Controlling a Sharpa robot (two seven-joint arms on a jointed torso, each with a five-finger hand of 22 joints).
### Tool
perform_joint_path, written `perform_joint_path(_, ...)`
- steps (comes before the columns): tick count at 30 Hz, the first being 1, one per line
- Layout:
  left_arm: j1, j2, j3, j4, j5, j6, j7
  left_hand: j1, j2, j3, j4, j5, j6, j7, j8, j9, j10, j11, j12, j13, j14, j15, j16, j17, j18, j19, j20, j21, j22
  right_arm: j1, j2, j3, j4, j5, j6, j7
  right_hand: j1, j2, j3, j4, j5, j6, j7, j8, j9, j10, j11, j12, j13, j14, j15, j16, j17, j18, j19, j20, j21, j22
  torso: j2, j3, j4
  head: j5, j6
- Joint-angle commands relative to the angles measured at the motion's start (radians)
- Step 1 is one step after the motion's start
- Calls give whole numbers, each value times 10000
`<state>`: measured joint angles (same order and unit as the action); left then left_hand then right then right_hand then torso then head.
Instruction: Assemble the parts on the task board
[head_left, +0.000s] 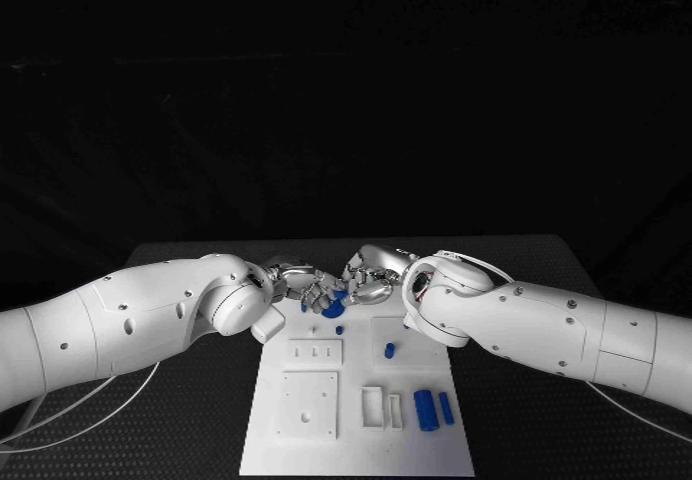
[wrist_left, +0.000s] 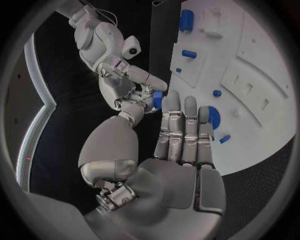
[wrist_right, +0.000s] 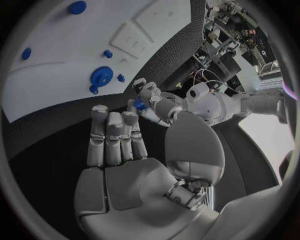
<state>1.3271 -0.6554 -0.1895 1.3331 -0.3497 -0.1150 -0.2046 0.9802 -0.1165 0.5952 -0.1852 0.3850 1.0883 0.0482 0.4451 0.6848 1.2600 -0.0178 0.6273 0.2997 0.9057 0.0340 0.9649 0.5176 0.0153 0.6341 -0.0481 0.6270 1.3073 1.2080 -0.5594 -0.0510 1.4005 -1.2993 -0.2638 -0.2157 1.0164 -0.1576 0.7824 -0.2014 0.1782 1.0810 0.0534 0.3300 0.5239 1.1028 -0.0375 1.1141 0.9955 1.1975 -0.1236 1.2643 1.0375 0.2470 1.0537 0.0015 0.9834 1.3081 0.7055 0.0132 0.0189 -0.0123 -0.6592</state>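
Both hands meet at the far end of the white task board (head_left: 356, 400), which lies in the middle of the black worktop (head_left: 188, 420). The left hand (wrist_left: 181, 150) has its fingers (wrist_left: 187, 125) bent, with nothing visible in its palm. In the left wrist view the right hand (wrist_left: 134, 87) pinches a small blue part (wrist_left: 157, 99) at its fingertips, clear of the board's edge. The right wrist view in turn shows something blue (wrist_right: 139, 105) at the left hand's fingertips, so which hand truly bears the piece cannot be settled; it looks like a hand-over. For this step, the receiving fingers should close fully before the others let go, and the part is best carried level to the blue round seat (head_left: 333, 310) at the board's far end. Spare blue parts (head_left: 427, 408) lie toward the near right of the board, and another (head_left: 389, 349) sits mid-board. From the head view the knuckles hide the pinch, and the held part's shape is too small to read.
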Motion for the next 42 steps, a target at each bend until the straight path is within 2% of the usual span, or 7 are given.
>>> perform_joint_path(1, -20, 49, -12, 24, -97, -5, 19, 168, 452, 251, -508, 376, 152, -41, -65, 138, 149, -6, -32, 60, 3, -40, 18, -6, -153, -21, 8, -49, 167, 29, 48, 35, 30, -46, 86, 173, -1, 67, 31, -11, 39, 222, 169, 90, 103, 79, -3, 63, -11, 1, -91, 58, -12, 148, 45, -40, 44, 137, -8, -2, 11, 13, -15)
perform_joint_path(7, -20, 37, -12, 27, -97, -194, 42, -13, 524, 265, -831, 824, 304, -104, -87, 376, 273, -55, 27, 153, 104, -109, 94, 14, -153, 56, -29, -11, 176, 30, 28, 34, -19, -19, 107, 109, -86, -124, -33, -49, 113, 50, 234, -13, 66, -64, 64, -42, -46, -125, -59, -55, -64, 148, -71, 2, -36, 116, -9, 2, -8, 35, -3)
perform_joint_path(14, -20, 37, -12, 11, -149, -418, 75, -117, 510, 307, -988, 1188, 419, -151, -115, 555, 372, -94, 62, 221, 174, -156, 140, 23, -153, 77, -48, 14, 185, 30, 48, 34, -111, 56, 83, 132, -544, -517, -1122, -233, 925, -1050, 678, -590, -159, -861, 497, -480, -290, -815, 322, -656, -396, 132, -787, 347, -523, 40, -1, -1, 2, 37, 12)
perform_joint_path(21, -20, 25, -12, -22, -353, -536, 93, -114, 447, 332, -1014, 1470, 492, -182, -120, 653, 429, -115, 83, 259, 213, -182, 168, 32, -153, 69, -55, 31, 194, 30, 41, 33, -200, 162, -125, 183, -594, -658, -1497, -350, 984, -1799, 858, -973, -323, -1366, 713, -804, -502, -1252, 591, -978, -579, 95, -1205, 513, -827, -16, -4, -5, 13, 49, 5)
perform_joint_path(27, -19, 14, -11, -64, -854, -504, 27, -63, 302, 347, -1026, 1933, 608, -231, -138, 833, 534, -145, 111, 327, 273, -223, 206, 43, -153, 55, -63, 87, 210, 30, -62, 32, -343, 163, -175, 219, -367, -730, -1747, -375, 1010, -2079, 1133, -1050, -401, -1709, 936, -1075, -892, -1671, 767, -1274, -860, 31, -1672, 755, -1199, -56, -10, -6, 10, 64, 23)
perform_joint_path(36, -9, -125, -14, -435, -2000, -122, -498, -55, 294, 337, -1015, 1948, 617, -233, -170, 906, 532, -142, 98, 351, 271, -225, 204, 41, -153, 70, -72, 119, 211, 36, -818, 31, -615, 285, -258, 448, 267, -809, -1389, -504, 1460, -2207, 1216, -1009, -464, -1935, 1019, -1185, -1366, -2030, 889, -1416, -1170, 23, -2048, 985, -1521, -10, -26, -5, 11, 194, 25)
perform_joint_path(42, -8, -148, -38, -599, -3108, 184, -985, -32, 292, 341, -1018, 1898, 613, -232, -193, 940, 525, -143, 85, 359, 276, -226, 203, 36, -153, 81, -83, 137, 210, 57, -1090, 36, -988, 850, -1037, 876, 529, -935, -474, -459, 1356, -2071, 1203, -829, -499, -2124, 1041, -1511, -2112, -2431, 1039, -1757, -1698, -16, -2475, 1204, -1915, 41, -34, 8, -20, 280, 10)
